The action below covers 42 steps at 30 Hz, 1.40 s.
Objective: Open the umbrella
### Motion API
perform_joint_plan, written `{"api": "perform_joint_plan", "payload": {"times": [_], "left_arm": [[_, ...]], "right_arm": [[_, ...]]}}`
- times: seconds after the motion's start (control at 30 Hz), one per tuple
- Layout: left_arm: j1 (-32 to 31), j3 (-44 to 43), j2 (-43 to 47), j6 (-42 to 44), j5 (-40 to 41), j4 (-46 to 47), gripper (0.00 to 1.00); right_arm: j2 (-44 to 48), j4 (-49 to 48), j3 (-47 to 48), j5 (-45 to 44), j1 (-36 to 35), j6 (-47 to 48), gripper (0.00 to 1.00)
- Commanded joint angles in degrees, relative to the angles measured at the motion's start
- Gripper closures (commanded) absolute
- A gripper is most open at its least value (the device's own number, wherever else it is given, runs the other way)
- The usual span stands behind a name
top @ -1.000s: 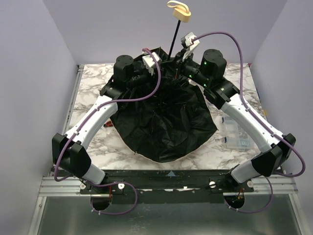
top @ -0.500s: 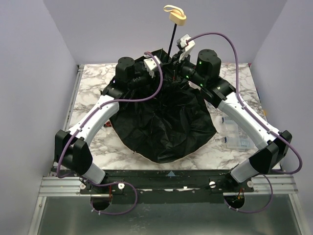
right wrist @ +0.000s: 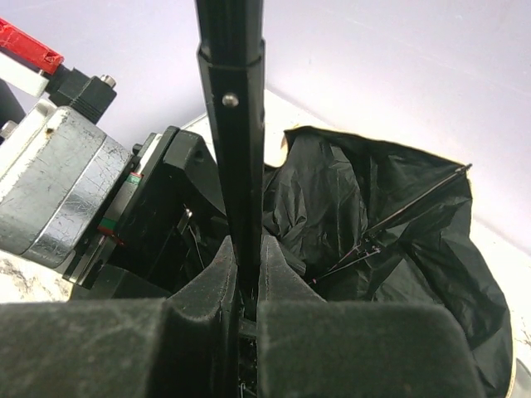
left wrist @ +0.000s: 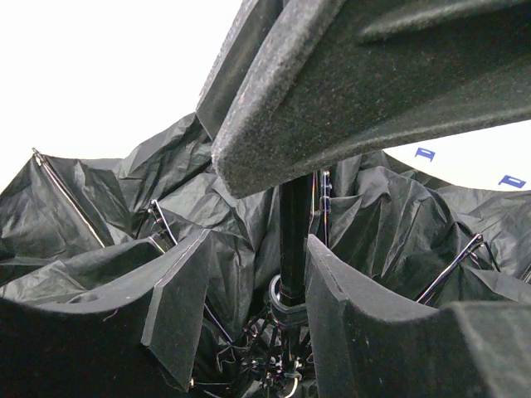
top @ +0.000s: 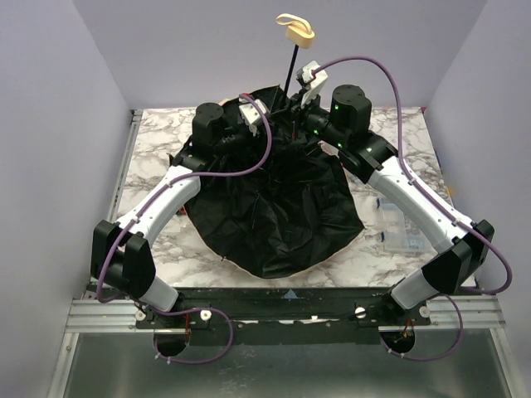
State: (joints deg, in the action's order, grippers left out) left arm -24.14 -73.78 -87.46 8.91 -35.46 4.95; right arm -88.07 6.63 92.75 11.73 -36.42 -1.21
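Observation:
The umbrella (top: 274, 207) lies on the marble table (top: 149, 157) with its black lining and thin ribs facing up, partly spread. Its slim black shaft (top: 293, 66) rises at the back to the beige handle knob (top: 297, 33). My right gripper (top: 294, 95) is shut on the shaft, and its fingertips (right wrist: 278, 265) pinch the shaft (right wrist: 236, 124) from both sides. My left gripper (top: 267, 109) is at the canopy's back. In the left wrist view this gripper (left wrist: 259, 242) is open, with the shaft (left wrist: 294, 240) and its runner collar (left wrist: 286, 308) between the jaws, close to the right finger (left wrist: 365, 332).
A clear plastic box (top: 400, 228) sits on the table to the right of the canopy. Lilac walls close in on the left, back and right. The canopy covers the middle of the table, and both arms curve around it.
The right gripper has moved slightly down with the shaft, so the handle knob sits a little lower. The canopy has stayed in about the same place. The left arm moved slightly down.

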Motion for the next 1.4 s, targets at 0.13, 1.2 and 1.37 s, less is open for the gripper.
{"api": "perform_joint_plan", "payload": {"times": [0.13,1.2,1.37], "left_arm": [[2.5,3.4,-7.7,1.5,5.1,-22.3,0.52],[2.9,4.4,1.2,0.0,4.1,-19.0,0.58],[2.8,1.2,1.8,1.8,3.6,-17.0,0.64]], "right_arm": [[7.5,-23.3,9.5,-1.8,0.5,0.1,1.0],[9.7,-24.9,6.3,3.6,0.6,-1.8,1.0],[10.5,-24.1,2.9,8.7,0.6,-5.1,1.0]]}}
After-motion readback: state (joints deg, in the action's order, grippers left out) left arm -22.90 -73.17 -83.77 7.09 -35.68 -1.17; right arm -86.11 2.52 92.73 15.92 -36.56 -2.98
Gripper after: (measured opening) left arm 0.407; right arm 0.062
